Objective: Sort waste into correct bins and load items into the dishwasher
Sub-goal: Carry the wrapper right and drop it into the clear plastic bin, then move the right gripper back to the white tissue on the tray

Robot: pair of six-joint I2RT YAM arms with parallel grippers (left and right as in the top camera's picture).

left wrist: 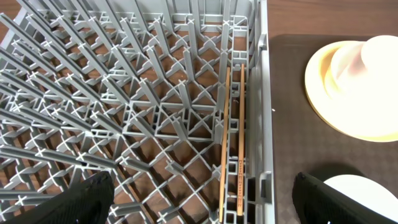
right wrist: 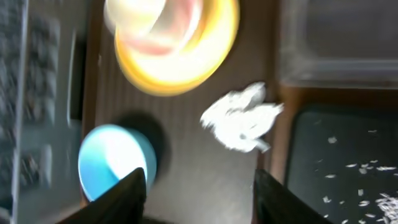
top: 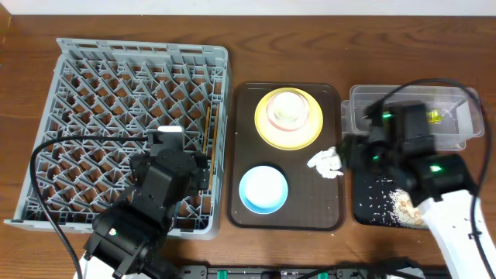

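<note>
Overhead view: grey dish rack (top: 116, 116) on the left of the desk (top: 23, 23), two chopsticks (top: 207, 132) lying inside it along its right wall. Brown serving tray (top: 240, 209) in the middle carries the yellow plate (top: 267, 128) with the cream bowl (top: 287, 108) on it, the blue bowl (top: 263, 189) nearer the robot, and the crumpled napkin (top: 327, 161) at the tray's right edge. Clear tub (top: 364, 101) at far right holds the yellow-green wrapper (top: 434, 118); black tray (top: 368, 198) below it holds white crumbs (top: 403, 203). Left arm (top: 155, 194) over the rack's near part, right arm (top: 434, 174) over the two bins. Left wrist view: left claw (left wrist: 202, 180) spread wide and empty above the rack, the chopsticks side by side just ahead, touching neither finger. Right wrist view, blurred: right claw (right wrist: 200, 174) has its fingers parted with only bare tray between them; napkin just ahead of the tips, not touched.
</note>
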